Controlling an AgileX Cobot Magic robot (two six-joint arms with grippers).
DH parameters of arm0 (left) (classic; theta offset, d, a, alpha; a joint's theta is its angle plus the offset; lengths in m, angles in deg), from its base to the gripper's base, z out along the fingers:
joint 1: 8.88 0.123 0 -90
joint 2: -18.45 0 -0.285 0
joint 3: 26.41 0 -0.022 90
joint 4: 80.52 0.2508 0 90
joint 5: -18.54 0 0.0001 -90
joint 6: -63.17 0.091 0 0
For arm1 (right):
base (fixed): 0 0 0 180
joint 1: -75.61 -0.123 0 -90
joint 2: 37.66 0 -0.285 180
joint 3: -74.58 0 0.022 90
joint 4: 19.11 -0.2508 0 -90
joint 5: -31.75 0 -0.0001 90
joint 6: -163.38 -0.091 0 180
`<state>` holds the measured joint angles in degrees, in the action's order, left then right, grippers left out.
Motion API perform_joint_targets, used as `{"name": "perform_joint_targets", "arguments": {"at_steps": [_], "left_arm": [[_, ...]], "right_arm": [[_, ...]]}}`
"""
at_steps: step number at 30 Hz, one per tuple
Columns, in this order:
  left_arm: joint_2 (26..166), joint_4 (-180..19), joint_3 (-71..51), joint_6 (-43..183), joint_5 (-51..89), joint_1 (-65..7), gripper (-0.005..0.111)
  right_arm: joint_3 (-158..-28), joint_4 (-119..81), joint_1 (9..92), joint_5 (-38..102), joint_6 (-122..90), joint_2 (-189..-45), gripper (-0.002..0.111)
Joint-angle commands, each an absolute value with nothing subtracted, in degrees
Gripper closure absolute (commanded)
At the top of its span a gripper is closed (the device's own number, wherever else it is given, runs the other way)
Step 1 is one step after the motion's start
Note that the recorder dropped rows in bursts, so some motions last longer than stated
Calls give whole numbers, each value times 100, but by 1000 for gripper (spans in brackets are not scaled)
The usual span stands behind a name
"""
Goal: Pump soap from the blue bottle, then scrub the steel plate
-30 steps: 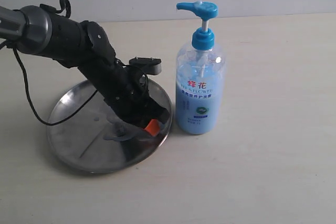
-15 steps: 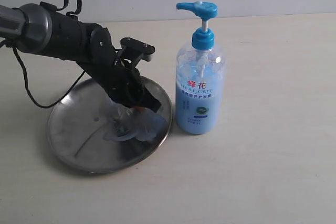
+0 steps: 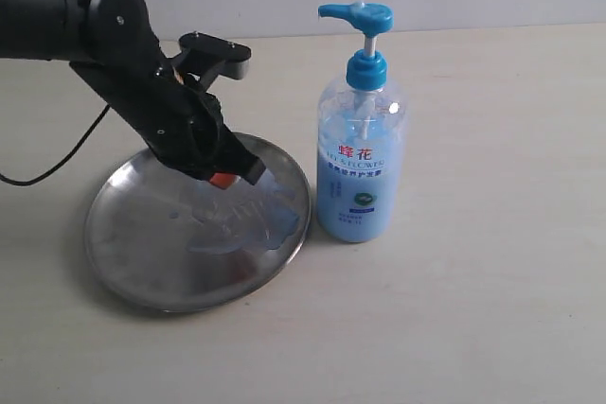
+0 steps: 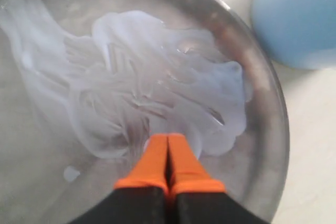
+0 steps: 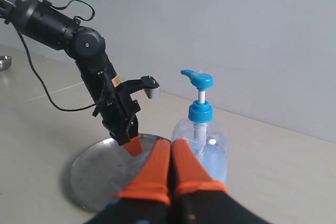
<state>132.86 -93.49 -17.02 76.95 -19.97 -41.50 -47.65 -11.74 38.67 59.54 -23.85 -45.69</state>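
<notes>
- the soap point(image 3: 244, 218) lay as a pale blue streaky smear on the side of the steel plate point(image 3: 123, 243) nearest the blue bottle point(image 3: 361, 172), running close to the rim. a wide stroke could have pushed gel over onto the table point(image 3: 473, 290).
- my left gripper point(image 3: 223, 179) was pinched fully together and held nothing, with its tips at the smear's edge. i could not tell whether they touched. hard pressure near the rim might have tipped or slid the slick plate.
- the bottle stood just beside the plate, so a swing of my wrist that way could have toppled it.
- my right gripper point(image 5: 170, 148) hung well apart from the plate, pressed together and empty.
</notes>
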Motion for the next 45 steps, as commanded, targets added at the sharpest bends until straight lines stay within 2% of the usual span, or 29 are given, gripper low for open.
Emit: {"name": "perform_joint_targets", "arguments": {"at_steps": [1, 13, 27, 45], "left_arm": [[12811, -9419, -1390, 7551, -2019, -4142, 107], [10991, -9459, -320, 7551, -1983, -4142, 107], [7986, -9459, 458, 7551, -1862, -4142, 107], [5335, -9438, 1614, 7551, -909, -4142, 107]], "right_arm": [[-4595, -1133, 3857, 5786, -2378, -4655, 108], [-4571, -1133, 3857, 5657, -2378, -5087, 108], [-4571, -1119, 3857, 5648, -2378, -5075, 108], [-4559, -1158, 3857, 5627, -2394, -5087, 108]]}}
